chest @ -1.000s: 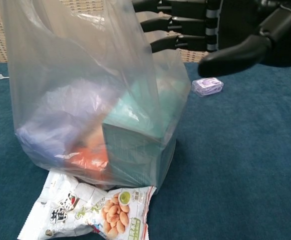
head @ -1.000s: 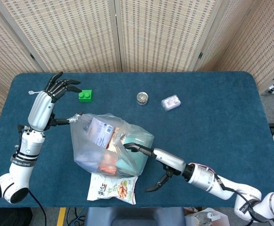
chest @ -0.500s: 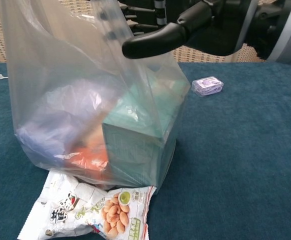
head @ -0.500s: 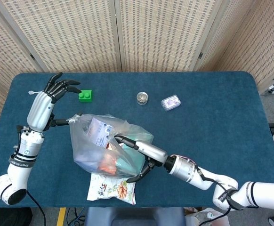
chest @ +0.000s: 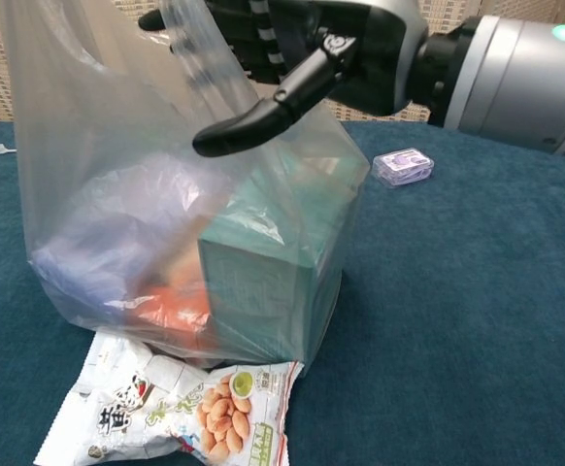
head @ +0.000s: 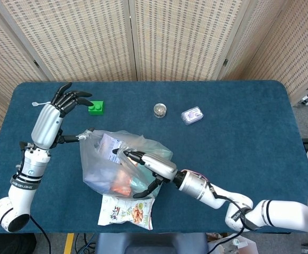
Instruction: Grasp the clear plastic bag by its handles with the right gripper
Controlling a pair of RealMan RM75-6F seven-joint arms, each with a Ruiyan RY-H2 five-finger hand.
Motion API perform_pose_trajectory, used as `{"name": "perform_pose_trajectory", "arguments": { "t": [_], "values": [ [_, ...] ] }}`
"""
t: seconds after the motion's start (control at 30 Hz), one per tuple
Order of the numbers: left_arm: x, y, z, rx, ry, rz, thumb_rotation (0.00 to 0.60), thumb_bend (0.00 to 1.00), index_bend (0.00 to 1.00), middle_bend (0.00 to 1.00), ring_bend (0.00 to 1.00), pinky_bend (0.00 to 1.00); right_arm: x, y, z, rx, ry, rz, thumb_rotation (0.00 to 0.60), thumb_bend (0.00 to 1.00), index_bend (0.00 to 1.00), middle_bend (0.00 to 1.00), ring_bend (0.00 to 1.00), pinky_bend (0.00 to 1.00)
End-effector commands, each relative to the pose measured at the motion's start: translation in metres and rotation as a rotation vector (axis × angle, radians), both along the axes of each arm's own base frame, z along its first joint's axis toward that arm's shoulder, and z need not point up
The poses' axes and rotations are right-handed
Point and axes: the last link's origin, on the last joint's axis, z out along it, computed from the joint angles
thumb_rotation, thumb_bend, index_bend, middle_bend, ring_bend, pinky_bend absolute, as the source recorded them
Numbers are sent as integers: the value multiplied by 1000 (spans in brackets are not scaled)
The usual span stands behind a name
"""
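The clear plastic bag [head: 123, 165] stands at the table's front centre, filled with a teal box [chest: 263, 282] and packets. My right hand [head: 146, 165] reaches in from the right at the bag's top. Its fingers are spread over the bag's mouth, and its thumb [chest: 253, 118] hangs in front of the bag's near side. It grips nothing. In the chest view the right hand [chest: 302, 49] fills the upper middle. My left hand [head: 56, 114] is raised to the left of the bag with fingers spread. The bag's left handle [head: 86, 133] ends at its thumb tip.
A peanut snack packet [head: 126, 211] lies flat against the bag's front edge, near the table's rim. Behind the bag lie a green brick [head: 96, 108], a small round jar [head: 160, 110] and a small clear case [head: 192, 115]. Folding screens stand behind the table.
My right hand has moved left from beside the bag to over its top, fingers above the mouth and thumb in front. The left hand and the bag have stayed put.
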Motion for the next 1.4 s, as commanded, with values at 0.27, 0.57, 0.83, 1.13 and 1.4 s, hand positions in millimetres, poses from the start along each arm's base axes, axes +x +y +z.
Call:
{"name": "perform_pose_trajectory", "arguments": {
  "t": [0.27, 0.57, 0.83, 1.13, 1.4],
  "values": [
    [1, -2, 1, 3, 8, 1, 600, 206, 346, 253, 207, 46, 16, -5, -13, 68, -26, -42, 600, 0, 0, 45, 0, 98],
    [5, -5, 3, 4, 18, -7, 600, 206, 346, 253, 207, 46, 41, -8, -20, 120, -137, -45, 600, 0, 0, 51, 0, 98],
    [10, -10, 2, -9, 30, -13, 600, 205, 344, 254, 207, 46, 49, -14, -28, 115, -160, -48, 600, 0, 0, 56, 0, 98],
    [34, -12, -1, -36, 37, -55, 600, 205, 335, 254, 206, 46, 53, -20, -33, 133, -197, -64, 600, 0, 0, 56, 0, 98],
    [55, -8, -5, -37, 64, -76, 600, 205, 329, 247, 200, 46, 54, -17, -30, 137, -221, -39, 600, 0, 0, 56, 0, 98]
  ]
}}
